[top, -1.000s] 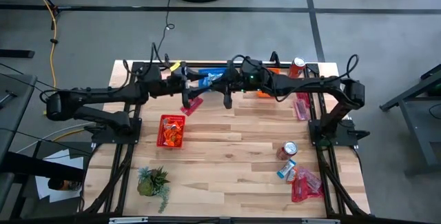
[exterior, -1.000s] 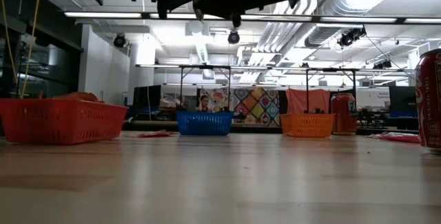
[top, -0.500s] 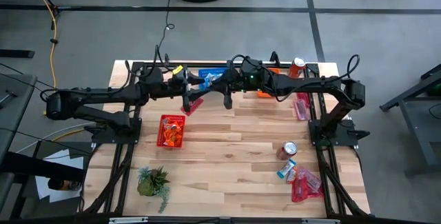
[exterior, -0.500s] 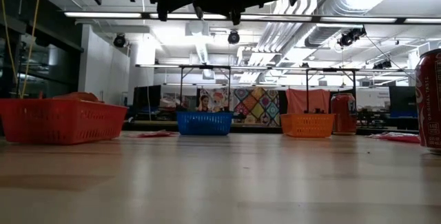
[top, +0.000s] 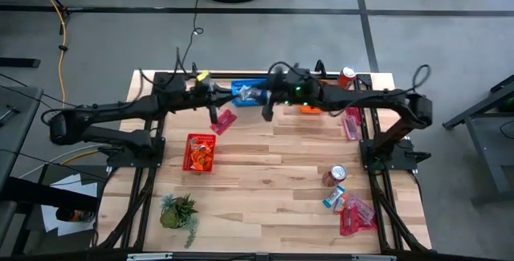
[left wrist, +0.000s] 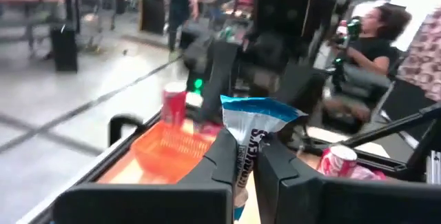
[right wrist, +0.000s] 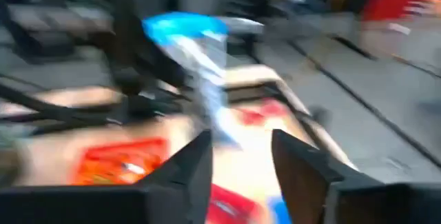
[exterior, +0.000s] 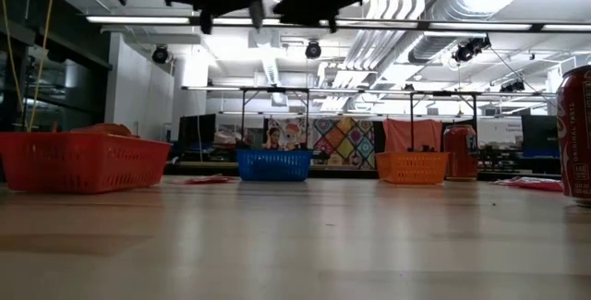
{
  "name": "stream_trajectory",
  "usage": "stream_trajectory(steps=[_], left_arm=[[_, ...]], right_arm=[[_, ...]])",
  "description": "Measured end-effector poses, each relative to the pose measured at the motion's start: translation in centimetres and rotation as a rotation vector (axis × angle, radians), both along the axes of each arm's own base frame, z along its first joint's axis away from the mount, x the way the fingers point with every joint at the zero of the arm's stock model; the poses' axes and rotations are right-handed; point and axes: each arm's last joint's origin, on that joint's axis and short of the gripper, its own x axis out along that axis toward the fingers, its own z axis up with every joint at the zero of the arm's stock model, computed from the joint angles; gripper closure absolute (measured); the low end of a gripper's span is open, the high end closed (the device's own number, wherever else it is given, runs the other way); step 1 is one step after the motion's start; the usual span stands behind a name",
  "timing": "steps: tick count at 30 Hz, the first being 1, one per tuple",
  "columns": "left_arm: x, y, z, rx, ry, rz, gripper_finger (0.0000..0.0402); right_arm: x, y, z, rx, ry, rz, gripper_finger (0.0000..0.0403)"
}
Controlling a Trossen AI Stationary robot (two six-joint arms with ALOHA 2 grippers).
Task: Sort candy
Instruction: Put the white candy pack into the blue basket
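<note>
Left gripper (left wrist: 242,156) clamped on blue-and-white candy (left wrist: 253,129), right gripper (right wrist: 240,156) parted – empty, near blue basket (top: 241,89)

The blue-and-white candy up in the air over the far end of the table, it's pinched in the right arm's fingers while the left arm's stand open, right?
Not quite. The left wrist view shows the left gripper shut on the blue-and-white candy. In the right wrist view the right gripper stands open, the candy beyond its fingers. It is indeed in the air.

Left claw (left wrist: 247,156) clamped shut, right claw (right wrist: 240,156) parted, both raised.
</note>
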Motion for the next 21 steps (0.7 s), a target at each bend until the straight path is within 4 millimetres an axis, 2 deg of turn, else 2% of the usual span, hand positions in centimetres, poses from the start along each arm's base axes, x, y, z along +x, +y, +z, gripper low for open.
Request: stream_trajectory(steps=[6, 9, 11, 16, 19, 21], left_arm=[[-4.8, 1.1, 0.6, -0.126, 0.102, 0.148, 0.0399], [-6.6, 0.7, 0.7, -0.151, 0.135, 0.176, 0.04], [-7.0, 0.4, 0.9, -0.155, 0.132, 0.176, 0.0401], [-6.1, 0.8, 0.9, -0.202, 0.078, 0.27, 0.0401], [-4.3, 2.7, 1.4, -0.241, 0.029, 0.305, 0.0401], [-2.8, 4.5, 2.6, -0.231, 0.046, 0.313, 0.0401]], right_arm=[[-5.2, -0.2, 2.1, -0.118, 0.238, -0.308, 0.0183], [-7.5, -0.1, 2.8, -0.112, 0.317, -0.355, 0.0163], [-8.7, -0.1, 3.3, -0.089, 0.332, -0.373, 0.0157], [-10.1, -0.2, 4.1, -0.053, 0.305, -0.409, 0.0153], [-10.1, -0.4, 4.2, -0.054, 0.295, -0.419, 0.0153], [-10.1, -0.5, 4.2, -0.055, 0.299, -0.425, 0.0153]])
